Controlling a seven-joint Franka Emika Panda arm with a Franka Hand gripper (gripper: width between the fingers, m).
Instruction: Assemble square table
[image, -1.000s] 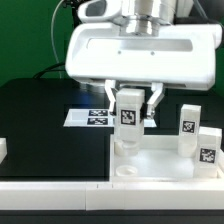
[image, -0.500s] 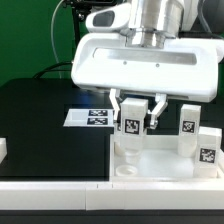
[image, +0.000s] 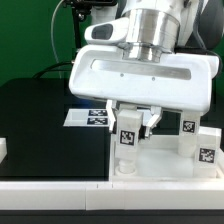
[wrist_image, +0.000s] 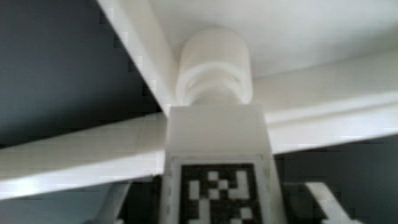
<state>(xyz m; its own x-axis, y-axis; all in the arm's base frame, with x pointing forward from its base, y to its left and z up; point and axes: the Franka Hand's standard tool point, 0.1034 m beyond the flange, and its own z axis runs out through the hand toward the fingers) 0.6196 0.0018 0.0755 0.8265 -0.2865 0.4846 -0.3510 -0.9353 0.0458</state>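
Note:
My gripper (image: 131, 124) is shut on a short white leg (image: 128, 138) with a black-and-white tag and holds it upright over the near corner of the white square tabletop (image: 158, 160), on the exterior view's left. A round corner hole (image: 127, 170) lies just below the leg. In the wrist view the held leg (wrist_image: 217, 150) fills the centre, tag towards the camera, with the tabletop's raised rim (wrist_image: 125, 30) crossing behind it. A fingertip (wrist_image: 128, 200) shows on each side of the tag. Two more tagged legs (image: 188, 130) (image: 208, 150) stand on the tabletop at the exterior view's right.
The marker board (image: 85, 117) lies on the black table behind the tabletop. A small white block (image: 3, 150) sits at the exterior view's left edge. A long white bar (image: 60, 188) runs along the front.
The gripper has turned and tilted, and the held leg has come slightly lower, closer to the corner hole. The other legs have not moved.

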